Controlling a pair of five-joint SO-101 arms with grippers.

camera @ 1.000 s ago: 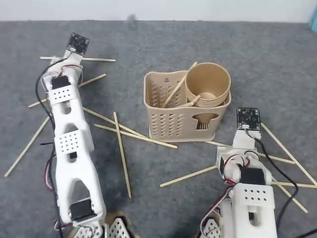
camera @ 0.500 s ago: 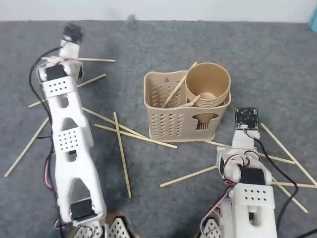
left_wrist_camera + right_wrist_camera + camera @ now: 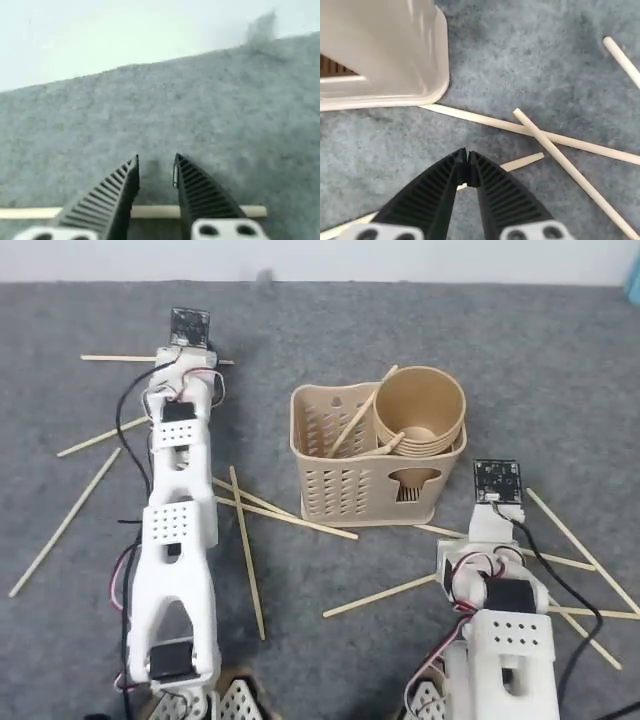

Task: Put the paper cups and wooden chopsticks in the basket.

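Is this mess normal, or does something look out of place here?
Yes: loose chopsticks lie scattered and crossed over the grey mat around the basket, while only a couple sit inside it beside the stacked paper cups.

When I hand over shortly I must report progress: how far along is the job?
Done: the paper cups sit stacked in the basket, with chopsticks leaning inside. In hand: the left gripper is open over one chopstick near the far edge of the carpet, nothing gripped. The right gripper is shut, empty, beside the basket. Left: many loose chopsticks across the carpet.
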